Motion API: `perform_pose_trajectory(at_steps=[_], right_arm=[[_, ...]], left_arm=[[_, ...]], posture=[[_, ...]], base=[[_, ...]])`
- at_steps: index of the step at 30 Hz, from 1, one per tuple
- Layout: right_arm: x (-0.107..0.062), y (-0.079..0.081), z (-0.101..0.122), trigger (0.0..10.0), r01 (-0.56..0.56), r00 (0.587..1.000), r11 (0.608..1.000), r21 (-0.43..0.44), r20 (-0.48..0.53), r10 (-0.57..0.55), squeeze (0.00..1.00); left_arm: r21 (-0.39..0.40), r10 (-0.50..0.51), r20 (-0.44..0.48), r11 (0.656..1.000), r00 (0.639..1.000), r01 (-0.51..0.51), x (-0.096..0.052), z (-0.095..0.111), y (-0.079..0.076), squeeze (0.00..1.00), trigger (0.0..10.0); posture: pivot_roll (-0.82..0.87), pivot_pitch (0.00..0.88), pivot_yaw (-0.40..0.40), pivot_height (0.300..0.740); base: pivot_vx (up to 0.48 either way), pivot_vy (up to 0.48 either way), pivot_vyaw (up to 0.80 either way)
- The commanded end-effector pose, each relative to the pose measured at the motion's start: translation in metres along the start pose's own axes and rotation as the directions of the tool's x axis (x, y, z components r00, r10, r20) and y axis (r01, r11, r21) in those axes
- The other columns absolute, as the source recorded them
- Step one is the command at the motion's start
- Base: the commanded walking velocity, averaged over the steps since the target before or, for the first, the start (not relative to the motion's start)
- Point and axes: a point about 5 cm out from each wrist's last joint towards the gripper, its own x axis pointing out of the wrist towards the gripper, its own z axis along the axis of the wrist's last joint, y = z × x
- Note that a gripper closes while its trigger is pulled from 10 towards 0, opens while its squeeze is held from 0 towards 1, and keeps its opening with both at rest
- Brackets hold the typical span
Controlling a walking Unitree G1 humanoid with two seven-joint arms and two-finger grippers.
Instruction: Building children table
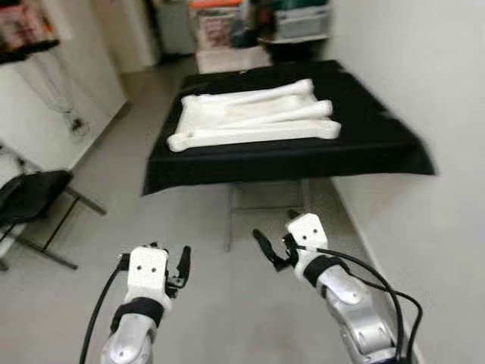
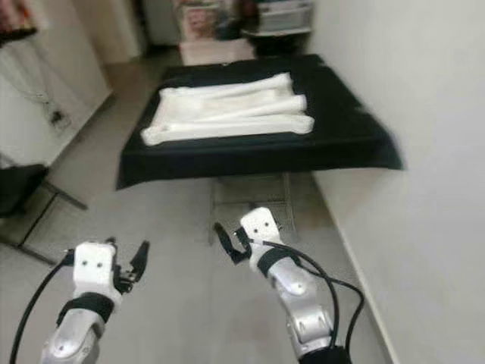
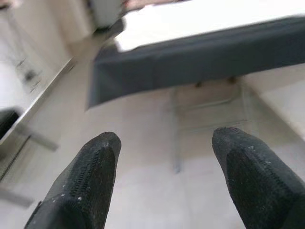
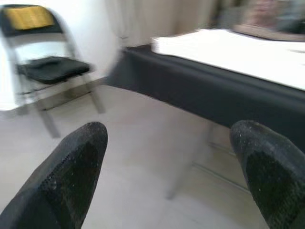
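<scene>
I am looking down a narrow room with a pale smooth floor [image 1: 204, 227], a plain white wall [image 1: 424, 91] along my right and a second white wall on my left.

Left gripper [image 3: 164, 157]: held a little above table height, short of the table, with nothing between its fingers. The wrist view shows the two black fingers [image 3: 90, 176] spread wide, their pads finely stippled and rounded at the tips. A white housing and a silver forearm sit behind them.

Right gripper [image 4: 167, 157]: also a little above table height and in front of me, closer to the table than the left one, turned inward. Its fingers are spread wide and carry nothing. Black cables loop along the silver arm.

Ahead stands a table covered in a black cloth [image 1: 364, 144], matte, hanging over the near edge, with thin metal legs [image 1: 231, 216] underneath. On the cloth lie the white table parts [image 1: 254, 117]: a flat slab with long rounded legs lying across it, smooth and matte, the ends knobbed. Both grippers are well apart from them.

A black folding chair [image 1: 30, 193] with a metal frame stands at my left. The right wrist view adds a yellow patch on its backrest, which the head views do not show. Blurred boxes and bins [image 1: 227, 23] are stacked beyond the table.
</scene>
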Motion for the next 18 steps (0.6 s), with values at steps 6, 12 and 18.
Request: perform_pose_trajectory(at_steps=[6,12,18], right_arm=[[0.002,0.004,0.003,10.0,-0.023,1.000,0.999,0.028,0.007,0.023,0.00],[0.003,0.004,0.008,10.0,-0.060,0.997,0.996,0.065,0.047,0.057,0.00],[0.011,0.000,0.027,10.0,-0.099,0.988,0.993,0.072,0.126,0.089,0.00]], left_arm=[[0.002,-0.011,-0.007,1.000,1.000,0.011,0.002,0.002,0.003,0.00,10.0],[-0.014,-0.022,0.024,1.000,0.999,0.022,0.008,0.011,0.000,0.00,10.0],[-0.021,-0.040,0.035,0.999,0.999,0.041,0.009,0.014,-0.004,0.00,10.0]], posture=[[-0.01,0.000,0.082,0.740],[0.00,0.000,0.081,0.740],[0.01,0.000,0.082,0.740]], base=[[0.369,0.000,0.00],[0.369,0.000,0.00],[0.366,0.000,0.00]])
